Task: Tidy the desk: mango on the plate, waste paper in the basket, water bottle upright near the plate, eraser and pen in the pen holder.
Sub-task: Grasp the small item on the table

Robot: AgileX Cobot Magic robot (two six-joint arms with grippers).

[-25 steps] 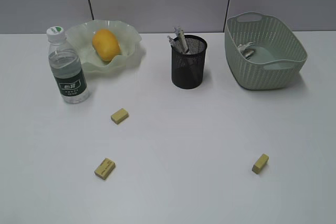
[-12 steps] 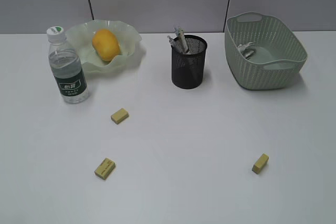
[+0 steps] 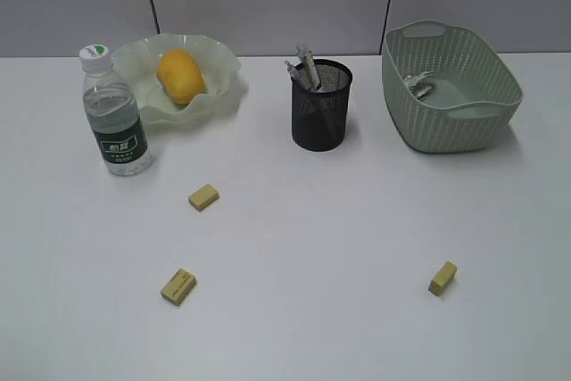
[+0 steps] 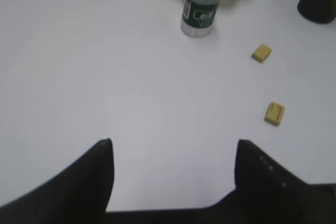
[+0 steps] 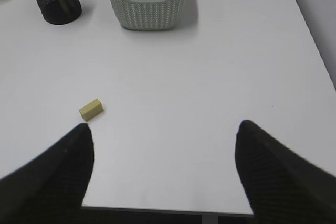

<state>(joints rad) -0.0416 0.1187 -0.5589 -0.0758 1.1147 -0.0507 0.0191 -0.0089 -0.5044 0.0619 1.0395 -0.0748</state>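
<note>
Desk (image 3: 357, 220): wide white tabletop, plain.
Mango (image 3: 179, 76): yellow-orange, lying in plate.
Plate (image 3: 223, 64): pale green, ruffled rim, far left of desk.
Water bottle (image 3: 113, 116): clear, dark green label, white cap; upright, just in front of plate's left edge.
Pen holder (image 3: 320, 106): black mesh cup, far centre; pens (image 3: 304, 69) standing inside, tips leaning left above rim.
Basket (image 3: 449, 86): sage-green, woven-pattern sides, far right.
Waste paper (image 3: 417, 84): crumpled scrap, inside basket near its far left wall.
Erasers, three, tan blocks, loose on desk: one (image 3: 203, 196) in front of bottle; one (image 3: 178, 285) nearer camera on left; one (image 3: 442, 277) near right.
Left gripper (image 4: 173, 148): jaws spread wide, nothing between, above bare desk well short of bottle.
Right gripper (image 5: 164, 132): jaws spread wide, holding nothing, right-hand eraser just beyond left fingertip.
</note>
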